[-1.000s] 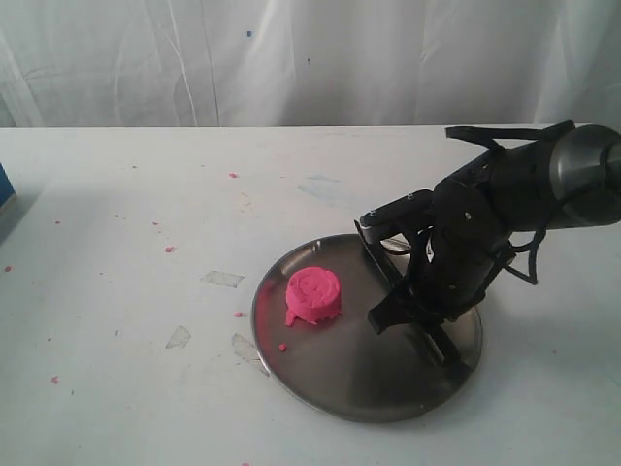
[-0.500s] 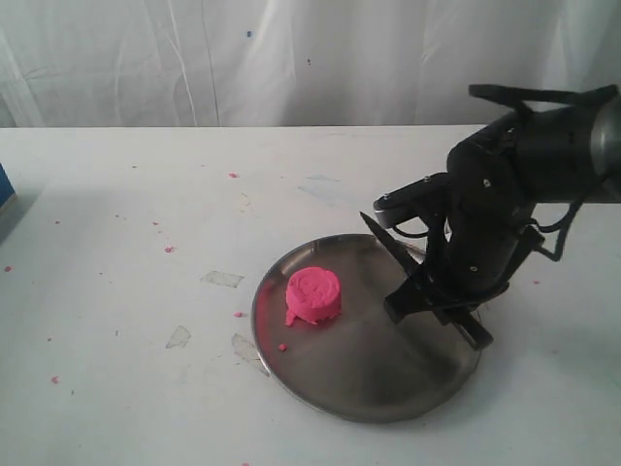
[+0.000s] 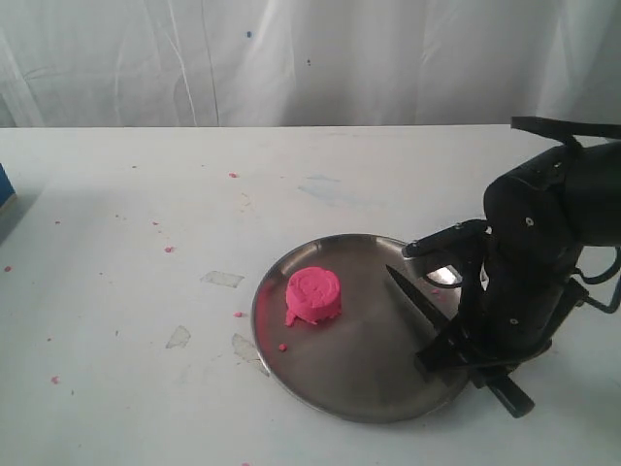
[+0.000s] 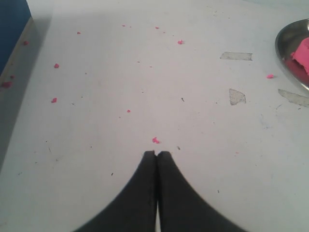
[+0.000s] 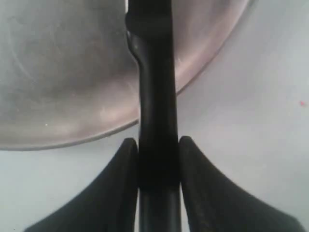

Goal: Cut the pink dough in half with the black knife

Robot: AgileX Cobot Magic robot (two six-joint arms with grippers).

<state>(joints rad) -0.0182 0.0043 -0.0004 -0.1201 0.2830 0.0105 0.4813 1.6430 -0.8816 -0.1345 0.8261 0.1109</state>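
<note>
The pink dough (image 3: 313,295) is a whole round puck on the left part of the steel plate (image 3: 349,393); a corner of the pink dough (image 4: 301,52) shows in the left wrist view. My right gripper (image 3: 482,361) is shut on the handle of the black knife (image 3: 419,299), at the plate's right rim. The blade points toward the dough but stays well clear of it. In the right wrist view the black knife (image 5: 153,96) runs out between the right gripper (image 5: 157,143) fingers over the plate (image 5: 72,72). My left gripper (image 4: 157,153) is shut on nothing over bare table.
Tiny pink crumbs (image 3: 169,249) and bits of clear tape (image 3: 222,279) dot the white table left of the plate. A blue object (image 4: 12,24) stands at the table's far left edge. A white curtain hangs behind.
My right arm has carried the knife rightward and toward the front, from over the plate's middle to its right rim. The dough has not moved.
</note>
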